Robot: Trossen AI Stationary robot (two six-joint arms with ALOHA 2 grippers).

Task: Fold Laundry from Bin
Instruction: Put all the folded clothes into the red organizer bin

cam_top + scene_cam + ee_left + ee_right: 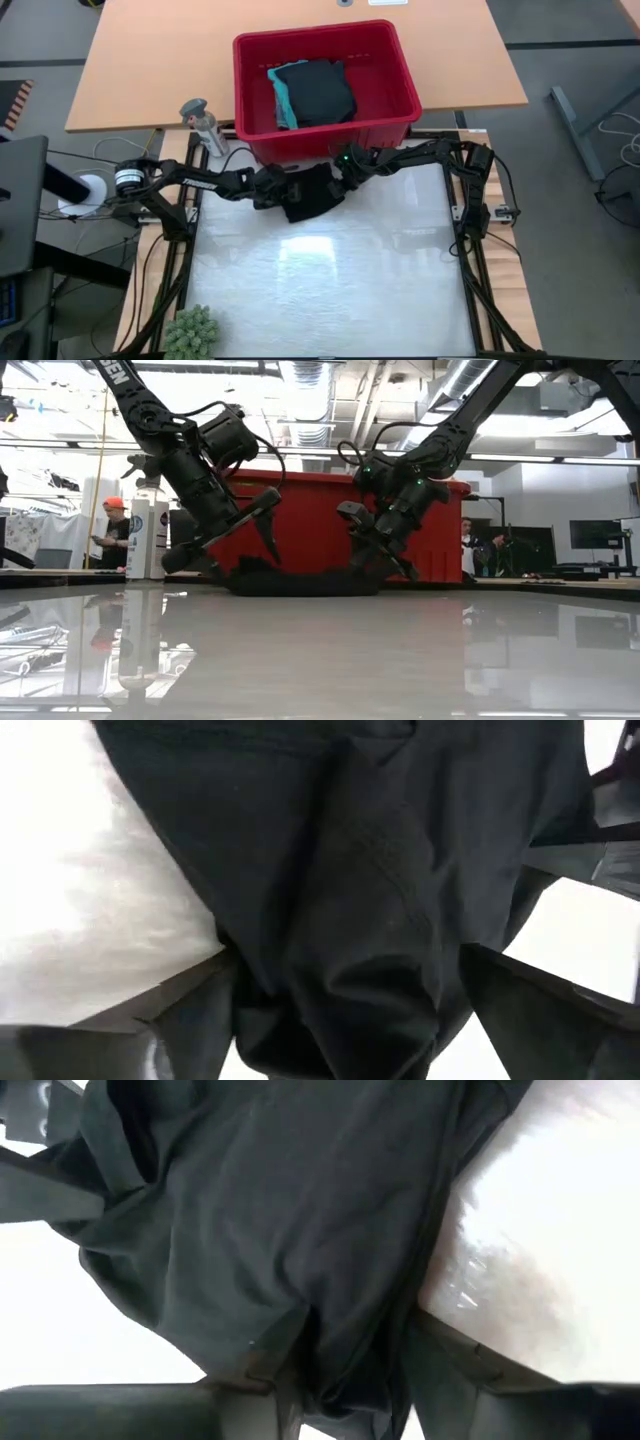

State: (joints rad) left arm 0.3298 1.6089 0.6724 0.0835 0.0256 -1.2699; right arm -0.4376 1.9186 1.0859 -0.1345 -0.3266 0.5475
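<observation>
A black garment (312, 192) lies bunched on the white table top, just in front of the red bin (395, 115). In the bin lie more laundry, a black piece (318, 90) and a turquoise one (282, 100). My left gripper (272, 190) is down at the garment's left end, open, with a ridge of the cloth (340, 970) between its fingers. My right gripper (340, 180) is at the garment's far right end, its fingers closed in on a bunch of the cloth (350, 1350). My left gripper stands astride a ridge of the black garment (330, 1010), slanting down from the table's left. The cloth fills the gap and lies against both fingers (190, 1010). The garment rests on the table, slack. My right gripper pinches a bunched fold of the garment's right end (345, 1380) between its two fingers (470, 1370), several layers. It comes slanting down from the table's far right. The garment lies on the table, creased and slack.
A grey bottle (200, 120) stands left of the bin, behind my left arm. A green spiky plant (190, 332) sits at the near left corner. The white top (330, 280) stretches toward the near edge. People show in the room beyond (108, 535).
</observation>
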